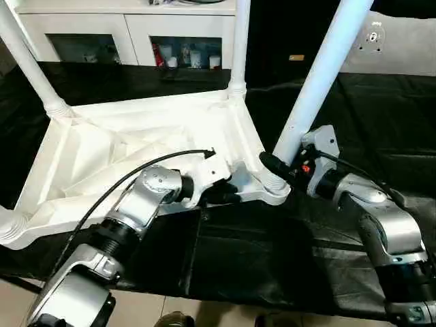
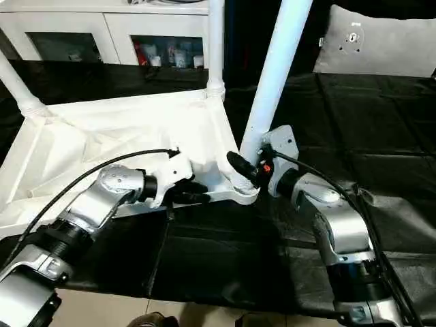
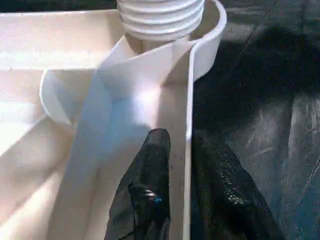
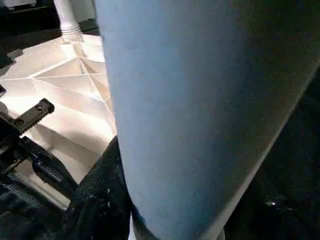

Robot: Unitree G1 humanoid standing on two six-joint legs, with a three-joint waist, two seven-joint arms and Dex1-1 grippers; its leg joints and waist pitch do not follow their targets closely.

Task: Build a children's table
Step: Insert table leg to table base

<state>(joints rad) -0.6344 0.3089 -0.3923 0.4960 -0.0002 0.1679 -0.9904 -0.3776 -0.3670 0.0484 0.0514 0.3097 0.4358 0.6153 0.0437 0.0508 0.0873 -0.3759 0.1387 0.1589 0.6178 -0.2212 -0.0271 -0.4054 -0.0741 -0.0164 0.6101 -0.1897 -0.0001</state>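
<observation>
Upturned on the black worktop [image 1: 381,122]: the children's table [image 1: 136,150], ribbed underside facing up so the corner sockets can take legs. Left gripper [image 3: 187,165] at the near rim, one black finger inside the thin white wall and one outside, jaws straddling it with a sliver of slack, seemingly to steady the top against turning. Right gripper [image 1: 281,165] low on the near-corner leg [image 1: 320,82], jaws half apart and clamped around the tube just above its threaded socket [image 3: 162,17], probably for twisting it home. Leg leaning, likely not fully seated. Other legs already standing in farther corners.
</observation>
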